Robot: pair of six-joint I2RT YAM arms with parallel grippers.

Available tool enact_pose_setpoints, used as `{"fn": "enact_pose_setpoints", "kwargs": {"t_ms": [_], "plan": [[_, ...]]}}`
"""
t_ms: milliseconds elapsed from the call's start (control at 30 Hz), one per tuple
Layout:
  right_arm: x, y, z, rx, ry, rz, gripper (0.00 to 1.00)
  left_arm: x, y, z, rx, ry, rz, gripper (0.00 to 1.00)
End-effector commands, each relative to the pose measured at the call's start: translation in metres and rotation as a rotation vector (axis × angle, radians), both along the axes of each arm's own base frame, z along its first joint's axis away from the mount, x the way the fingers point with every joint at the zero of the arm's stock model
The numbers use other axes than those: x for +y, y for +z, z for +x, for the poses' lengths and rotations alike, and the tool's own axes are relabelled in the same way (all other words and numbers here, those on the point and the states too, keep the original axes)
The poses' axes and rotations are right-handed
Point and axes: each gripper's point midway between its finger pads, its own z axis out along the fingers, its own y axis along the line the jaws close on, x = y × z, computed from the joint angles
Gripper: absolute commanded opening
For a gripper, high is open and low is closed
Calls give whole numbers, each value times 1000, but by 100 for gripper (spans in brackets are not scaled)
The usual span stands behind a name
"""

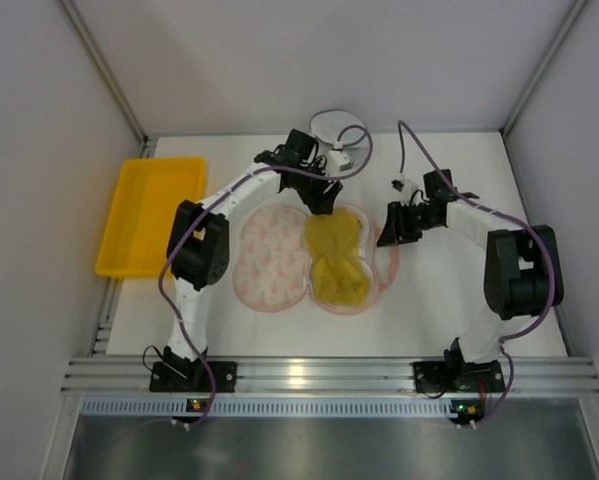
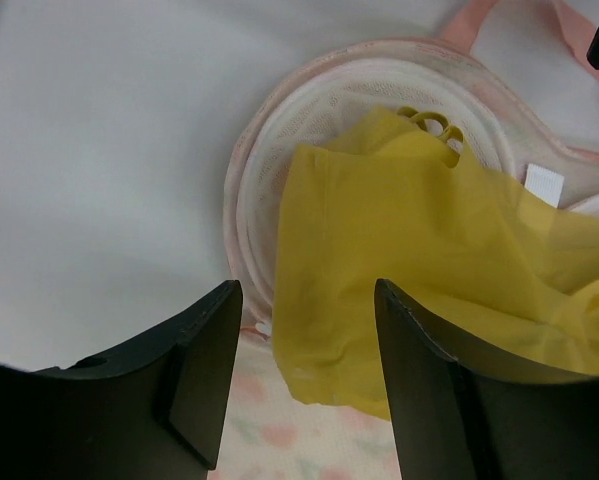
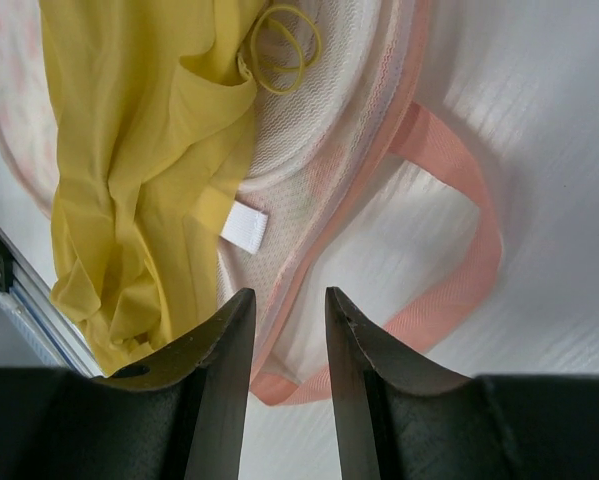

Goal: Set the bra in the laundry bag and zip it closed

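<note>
**Left gripper open above the bra in the unzipped bag**

Black fingers of the left gripper stand apart with nothing between them, just above the mustard bra. The bra lies crumpled in the right half of the laundry bag, which is spread open on the table. The right gripper sits at the bag's pink right rim, jaws narrowly parted. Whether they pinch that rim cannot be told.

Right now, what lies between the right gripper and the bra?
The laundry bag's mesh wall and pink zip edging, seen in the right wrist view.
</note>
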Motion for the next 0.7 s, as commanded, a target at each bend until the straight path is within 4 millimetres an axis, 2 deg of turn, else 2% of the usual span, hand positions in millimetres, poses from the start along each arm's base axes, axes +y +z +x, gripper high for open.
{"fn": "enact_pose_setpoints", "kwargs": {"t_ms": [0,67,233,367,467,567,600,633,667], "plan": [[12,11,21,-75,16,18,36,-12,18,11,-79,-73,-35,62],[13,8,22,-69,18,16,35,-12,4,17,-75,-76,-12,61],[15,4,23,-65,27,12,35,-19,-9,13,-44,-114,-27,59],[16,1,26,-58,28,8,35,-23,-20,10,-12,-127,-36,48],[18,-1,29,-55,32,11,35,-25,-24,8,4,-135,-45,44],[21,-4,29,-54,38,12,35,-29,-22,8,0,-144,-52,33],[21,-6,29,-49,40,12,35,-32,-20,7,-8,-153,-54,26],[22,-7,29,-49,42,12,35,-33,-18,8,-12,-156,-58,12],[23,-9,28,-43,45,11,35,-35,-16,6,-13,-162,-65,6]]}}
